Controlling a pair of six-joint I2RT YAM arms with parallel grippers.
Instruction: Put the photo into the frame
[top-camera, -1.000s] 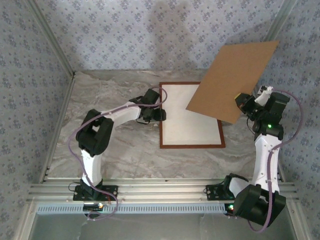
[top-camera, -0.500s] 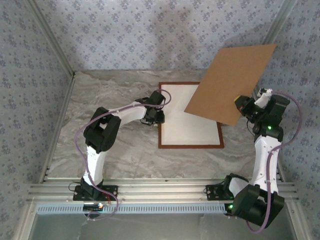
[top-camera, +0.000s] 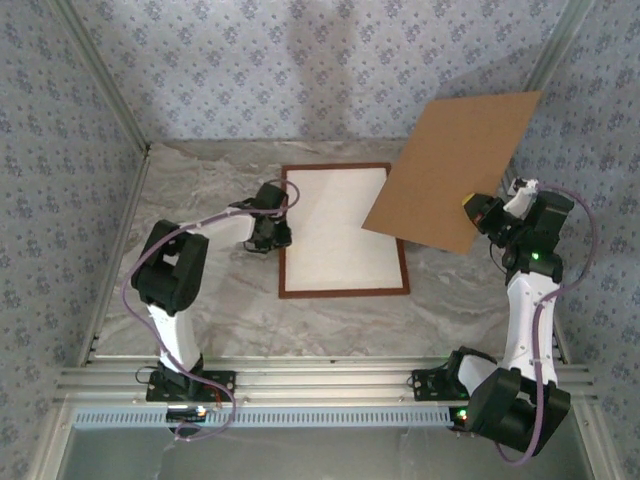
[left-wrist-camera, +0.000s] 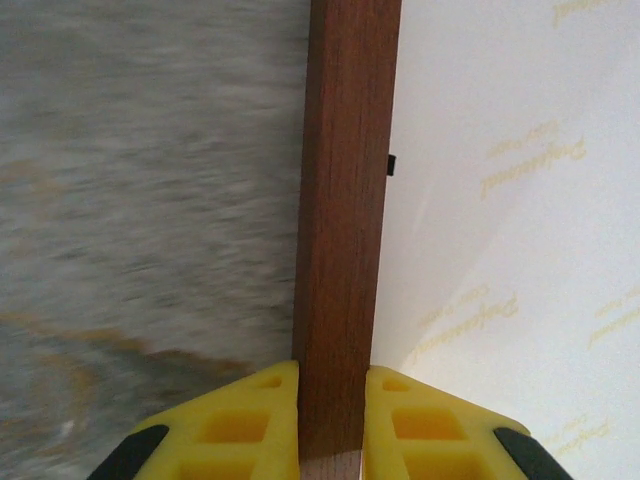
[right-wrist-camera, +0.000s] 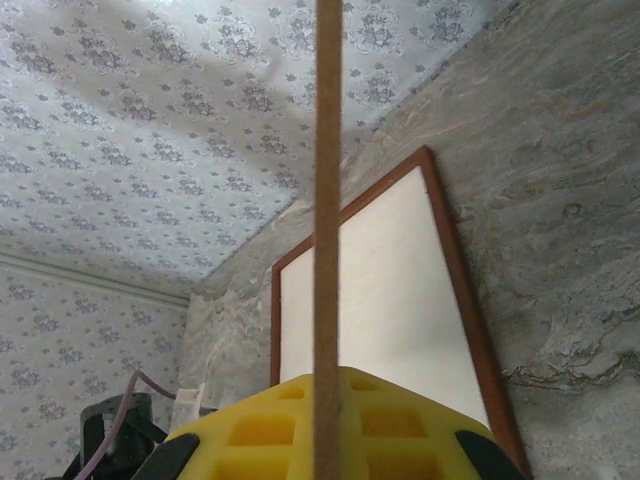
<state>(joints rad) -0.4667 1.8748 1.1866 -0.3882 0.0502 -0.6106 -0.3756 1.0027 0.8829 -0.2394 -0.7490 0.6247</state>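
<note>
thin rectangular reddish-brown wooden frame (top-camera: 343, 293) lies flat on the grey marbled table (top-camera: 200, 200), near its middle, long sides running away from the arm bases. a white sheet with faint yellow lettering (top-camera: 340, 230) fills the inside of the frame; cannot tell if it is the photo's back.

left pincer (top-camera: 281, 237) sits at the frame's left bar, clenched on it. in the left wrist view the two yellow fingers (left-wrist-camera: 240, 420) press both sides of the wooden bar (left-wrist-camera: 340, 250), with marbled table on one side and the white sheet (left-wrist-camera: 500, 250) on the other. a small black tab (left-wrist-camera: 391, 163) sits on the bar's inner edge.

right pincer (top-camera: 472, 205) is up off the table at the right, grasping a plain brown rectangular cardboard board (top-camera: 450, 170) by its lower right edge. the board is tilted and hangs above the frame's far right corner, not touching it. in the right wrist view the board shows edge-on (right-wrist-camera: 327, 200) between the yellow fingers (right-wrist-camera: 400, 420), with the frame (right-wrist-camera: 465, 300) and the white sheet (right-wrist-camera: 390, 300) on the table beyond.
</note>
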